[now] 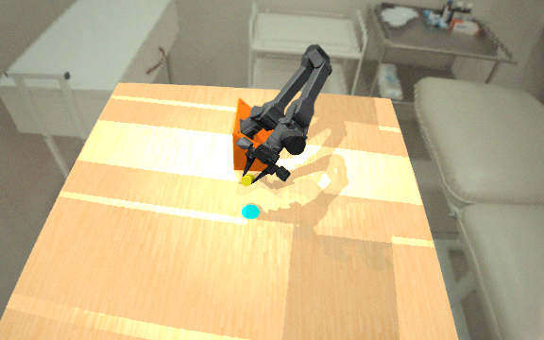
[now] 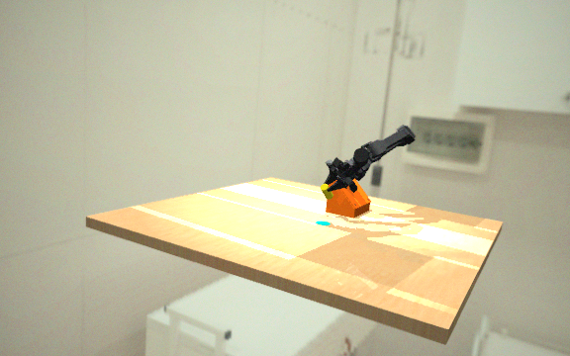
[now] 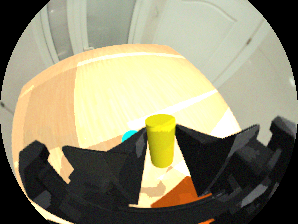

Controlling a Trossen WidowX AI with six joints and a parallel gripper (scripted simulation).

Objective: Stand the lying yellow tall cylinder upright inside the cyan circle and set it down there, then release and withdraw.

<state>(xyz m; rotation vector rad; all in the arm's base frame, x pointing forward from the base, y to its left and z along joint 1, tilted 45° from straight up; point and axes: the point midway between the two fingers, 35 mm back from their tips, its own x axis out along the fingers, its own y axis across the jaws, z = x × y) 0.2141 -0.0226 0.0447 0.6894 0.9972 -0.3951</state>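
Observation:
The yellow tall cylinder [image 1: 246,179] [image 2: 327,192] [image 3: 162,142] is held between the fingertips of my gripper [image 1: 248,180] [image 3: 160,129], which is shut on it. In the exterior view the cylinder is near upright with a slight tilt, and it is raised above the table top. The cyan circle [image 1: 250,212] [image 2: 323,223] lies flat on the table, with nothing standing on it. In the wrist view the circle [image 3: 130,136] shows partly, behind the left finger. The cylinder is off to the side of the circle, on the side of the orange block.
An orange wedge-like block [image 1: 241,156] [image 2: 344,204] stands on the table [image 1: 159,264] [image 2: 245,232] just below and behind the gripper, close to the arm. Its orange surface also shows at the bottom of the wrist view.

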